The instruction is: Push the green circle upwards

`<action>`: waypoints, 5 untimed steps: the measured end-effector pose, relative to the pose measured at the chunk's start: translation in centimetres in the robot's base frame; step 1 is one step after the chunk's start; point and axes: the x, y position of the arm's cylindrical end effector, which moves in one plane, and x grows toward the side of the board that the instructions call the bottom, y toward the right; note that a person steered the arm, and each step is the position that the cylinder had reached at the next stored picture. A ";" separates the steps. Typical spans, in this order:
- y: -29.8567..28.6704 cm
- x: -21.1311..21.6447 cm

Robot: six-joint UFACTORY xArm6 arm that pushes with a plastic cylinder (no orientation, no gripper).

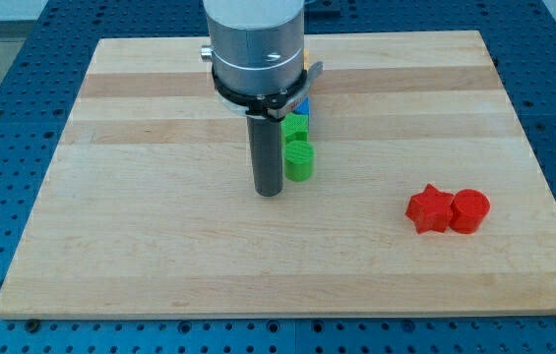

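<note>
The green circle (300, 159) is a short green cylinder near the middle of the wooden board (159, 246). My tip (269, 192) is at the end of the dark rod, just left of and slightly below the green circle, very close to it; I cannot tell if they touch. Another green block (297, 126) sits directly above the circle, its shape partly hidden by the arm. A blue block (304, 103) sits above that, mostly hidden.
A red star (429, 208) and a red circle (470, 210) lie side by side, touching, at the lower right of the board. A bit of yellow (306, 68) peeks out beside the arm's grey housing. Blue perforated table surrounds the board.
</note>
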 end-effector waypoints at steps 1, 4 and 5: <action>0.0 0.1; 3.2 0.7; 3.2 -0.2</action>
